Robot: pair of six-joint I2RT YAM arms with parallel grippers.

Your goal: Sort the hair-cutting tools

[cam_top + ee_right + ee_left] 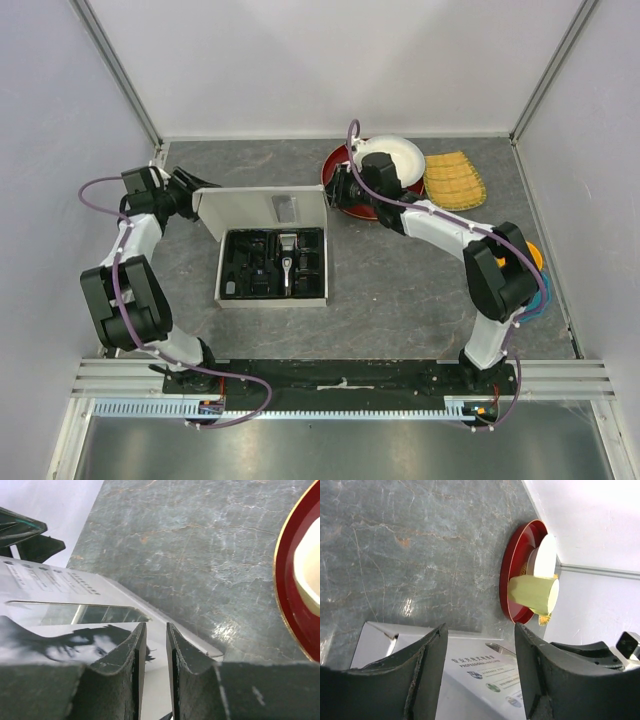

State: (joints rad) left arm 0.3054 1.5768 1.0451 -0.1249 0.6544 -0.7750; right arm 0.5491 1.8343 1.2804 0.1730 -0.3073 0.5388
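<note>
Clipper (pixel 288 262) set in box (pixel 272 300)
Black-and-silver body; left jaws spread; right jaws pinch nothing.

A grey, marble-veined table (pixel 400 290) forms the floor of a booth closed in by plain white walls (pixel 330 60) on three sides, with slanting aluminium posts (pixel 115 70) at the back corners. Soft, even light leaves pale glare on the stone pattern. A slotted aluminium rail (pixel 110 378) runs along the near edge, with a dull metal sheet (pixel 330 450) below it.
</note>
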